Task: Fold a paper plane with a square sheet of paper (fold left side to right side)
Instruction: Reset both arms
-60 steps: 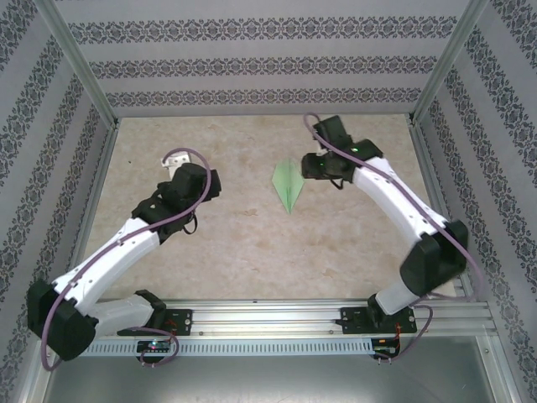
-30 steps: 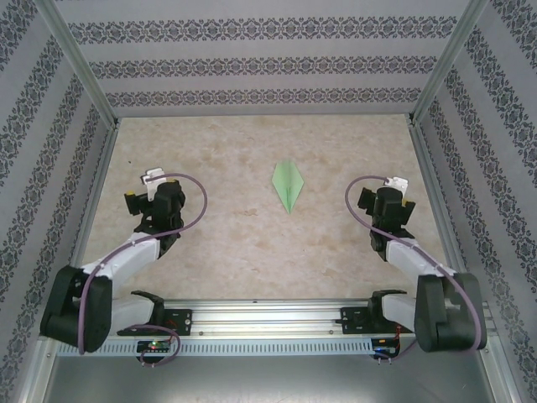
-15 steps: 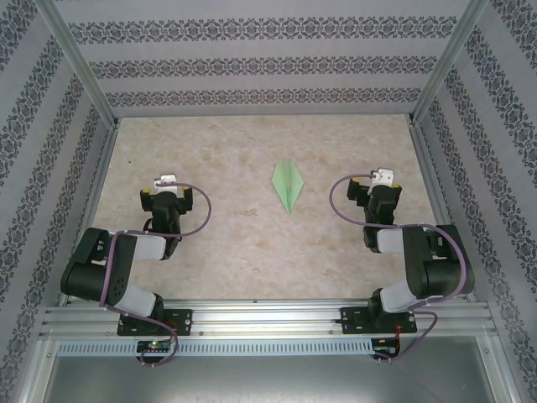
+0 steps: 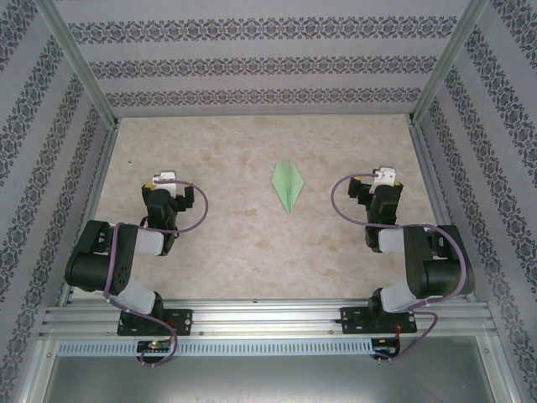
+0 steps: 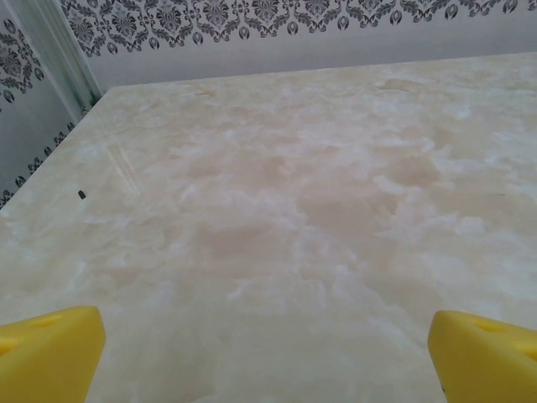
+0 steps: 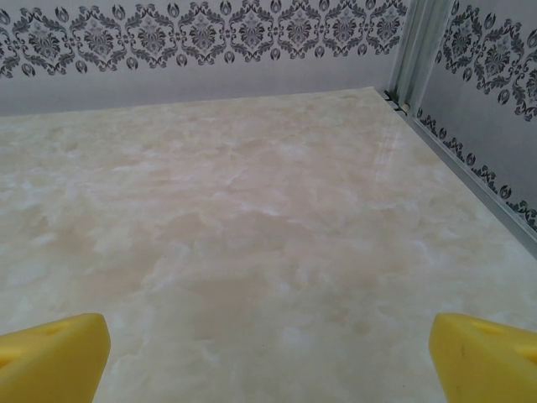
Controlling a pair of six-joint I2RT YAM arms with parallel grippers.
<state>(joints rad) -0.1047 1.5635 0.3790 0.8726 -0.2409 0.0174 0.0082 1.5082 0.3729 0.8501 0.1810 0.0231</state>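
Pale green and folded into a narrow dart, the paper plane (image 4: 288,185) lies flat on the marbled beige desk (image 4: 235,243). Its sharp tip points toward the arm bases. From above, the left hand (image 4: 165,188) and right hand (image 4: 382,188) sit on either side of it, both well apart from the paper, on tightly folded arms. The left wrist camera adds finger detail: yellow fingertips (image 5: 46,357) spread wide at the bottom corners, with bare desk between them. On the right wrist camera, yellow fingertips (image 6: 50,357) stand equally wide and empty, facing the patterned wall (image 6: 201,42).
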